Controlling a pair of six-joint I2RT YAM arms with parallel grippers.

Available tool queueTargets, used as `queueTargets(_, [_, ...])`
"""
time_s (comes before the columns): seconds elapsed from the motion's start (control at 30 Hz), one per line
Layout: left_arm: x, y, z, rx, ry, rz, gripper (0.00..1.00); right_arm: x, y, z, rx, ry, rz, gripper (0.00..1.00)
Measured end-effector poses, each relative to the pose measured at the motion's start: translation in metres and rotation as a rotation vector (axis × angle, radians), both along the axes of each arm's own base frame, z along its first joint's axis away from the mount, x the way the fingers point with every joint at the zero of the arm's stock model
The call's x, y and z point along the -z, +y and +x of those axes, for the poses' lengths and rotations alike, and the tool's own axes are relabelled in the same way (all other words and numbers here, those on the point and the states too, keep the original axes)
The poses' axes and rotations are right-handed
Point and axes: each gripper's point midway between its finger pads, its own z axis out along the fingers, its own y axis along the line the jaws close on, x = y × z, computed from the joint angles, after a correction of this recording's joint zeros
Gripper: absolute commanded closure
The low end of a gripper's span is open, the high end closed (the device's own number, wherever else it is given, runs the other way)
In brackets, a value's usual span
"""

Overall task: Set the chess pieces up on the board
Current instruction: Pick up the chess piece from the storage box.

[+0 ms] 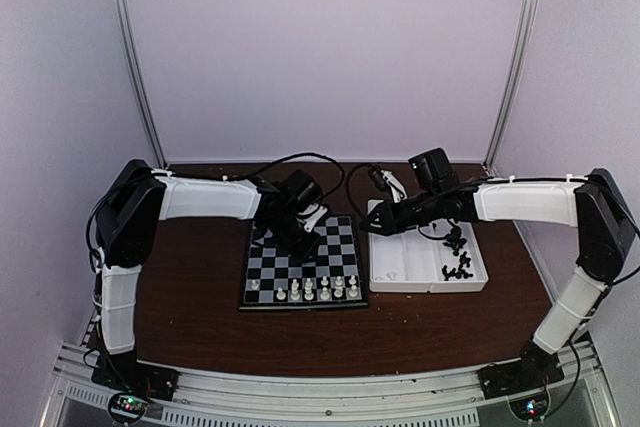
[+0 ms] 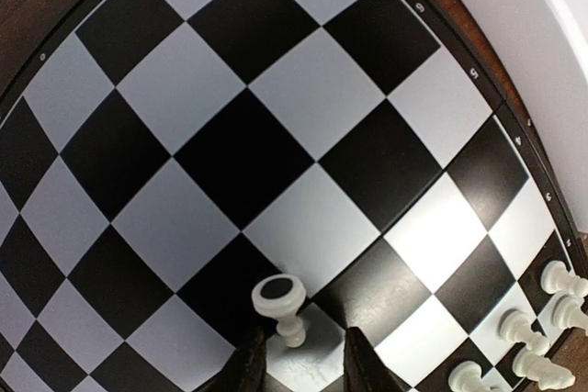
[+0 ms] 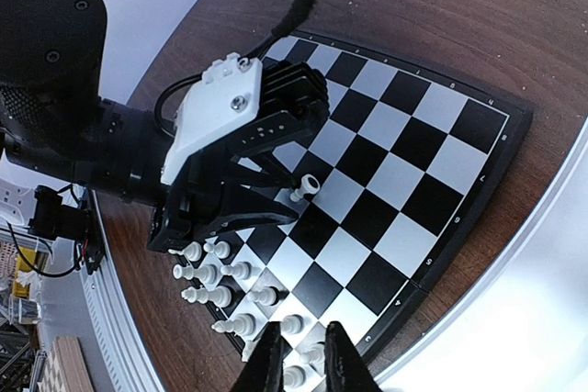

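- counter [image 1: 190, 297]: dark wood, carries the board and the tray side by side.
- board [image 1: 268, 257]: flat on the left half. Far rows bare, white pieces [image 1: 310, 289] ranked along the near edge.
- tray [image 1: 400, 272]: white, just right of the board. Black pieces [image 1: 455, 257] loose in its right compartment, none on the board yet.
- left tool [image 2: 306, 360]: low over mid-board, jaws narrow with one on each side of a white pawn. Cannot tell if the pads touch it.
- right tool [image 3: 301, 341]: over the far-left corner of the tray, jaws at a narrow gap, nothing seen between them.
- white pawn [image 2: 286, 309]: right at the left tool's tips, tipped over, seemingly on a pale square, well apart from the white ranks.
- key relation: the pawn lies dead ahead between the left jaws, so the left arm is far nearer. Judged next: close on it and carry it toward the near ranks.
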Motion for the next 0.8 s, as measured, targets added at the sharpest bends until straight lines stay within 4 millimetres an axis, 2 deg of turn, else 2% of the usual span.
queueTargets(0.33, [0.001,0.006,0.008,-0.023,-0.042,0.035,0.78,-0.002,-0.002,0.002,0.009,-0.001,0.004,0.82])
queueTargets(0.53, [0.002,0.006,0.013,-0.031,-0.058,0.044,0.89,-0.002,-0.002,0.002,0.011,0.001,0.006,0.82])
queueTargets(0.8, [0.001,0.006,0.016,-0.035,-0.069,0.048,0.96,-0.002,-0.002,0.002,0.016,0.007,0.008,0.82])
